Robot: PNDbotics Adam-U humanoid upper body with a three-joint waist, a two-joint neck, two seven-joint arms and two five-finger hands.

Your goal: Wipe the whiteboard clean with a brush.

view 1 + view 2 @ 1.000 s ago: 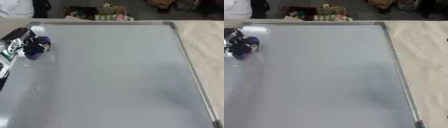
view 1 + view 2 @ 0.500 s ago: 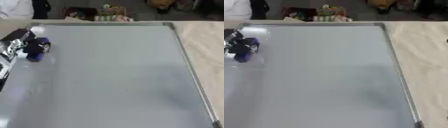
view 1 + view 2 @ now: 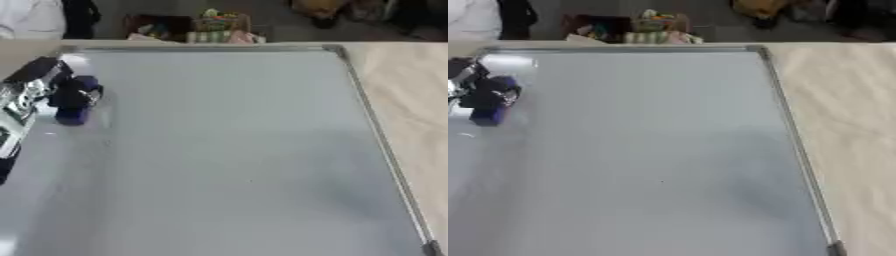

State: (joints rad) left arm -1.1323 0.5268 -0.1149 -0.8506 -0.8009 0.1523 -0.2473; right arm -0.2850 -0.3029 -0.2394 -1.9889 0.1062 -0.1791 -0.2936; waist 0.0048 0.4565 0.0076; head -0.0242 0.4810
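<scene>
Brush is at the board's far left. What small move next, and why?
Probably sweep the brush rightward across the board. The left hand holds it near the far-left edge, and the whole span to the right lies unswept ahead; the board shows no clear marks, so one pass may do.

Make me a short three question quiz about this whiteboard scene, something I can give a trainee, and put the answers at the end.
1. True or false: the right hand is holding the brush.
2. Where on the whiteboard is the brush?
A. the far left part
B. the centre
C. the near right corner
3. Fill in: the surface to the right of the whiteboard's frame is ____ in colour.

Key
1. False. The left hand holds it, and the right hand is not in view.
2. A.
3. Beige. It is the table.
</scene>
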